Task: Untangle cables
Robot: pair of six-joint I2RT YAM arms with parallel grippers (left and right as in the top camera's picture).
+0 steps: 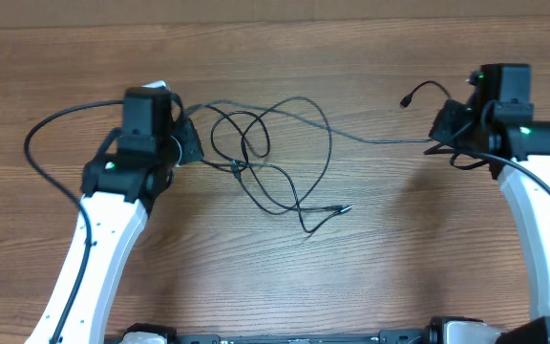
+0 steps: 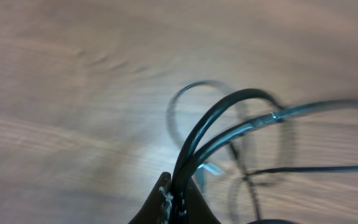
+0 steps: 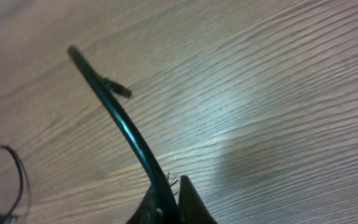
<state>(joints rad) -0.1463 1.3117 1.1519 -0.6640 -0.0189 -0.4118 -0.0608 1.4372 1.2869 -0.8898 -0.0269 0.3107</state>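
Thin black cables (image 1: 275, 158) lie in tangled loops on the wooden table between the arms, with a knot (image 1: 236, 166) left of centre and a plug end (image 1: 345, 208) lower down. My left gripper (image 1: 191, 143) is shut on two cable strands (image 2: 216, 124) at the tangle's left side. My right gripper (image 1: 444, 127) is shut on one cable (image 3: 120, 118) at the right; its strand runs taut to the tangle, and its free end with a small plug (image 1: 405, 98) curls up beyond the gripper.
Thicker black robot wires (image 1: 51, 124) loop out left of the left arm. The wooden table (image 1: 399, 248) stretches all around the tangle.
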